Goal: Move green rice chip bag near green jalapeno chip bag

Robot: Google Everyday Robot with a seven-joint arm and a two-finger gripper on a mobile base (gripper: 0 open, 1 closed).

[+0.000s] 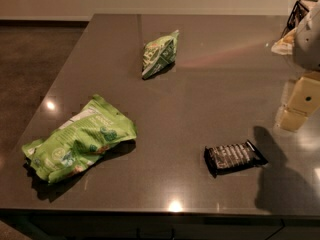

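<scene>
The green rice chip bag is large, crinkled and lime green with a white patch. It lies flat near the front left corner of the dark table. The green jalapeno chip bag is smaller, darker and wedge-shaped, and stands further back near the table's middle, well apart from the rice bag. My gripper is pale yellow. It hangs above the table at the right edge of the view, far from both bags, and holds nothing that I can see.
A black ribbed snack packet lies front right, just left of the gripper's shadow. A dark wire basket sits at the back right corner. The table's left edge drops to a dark floor.
</scene>
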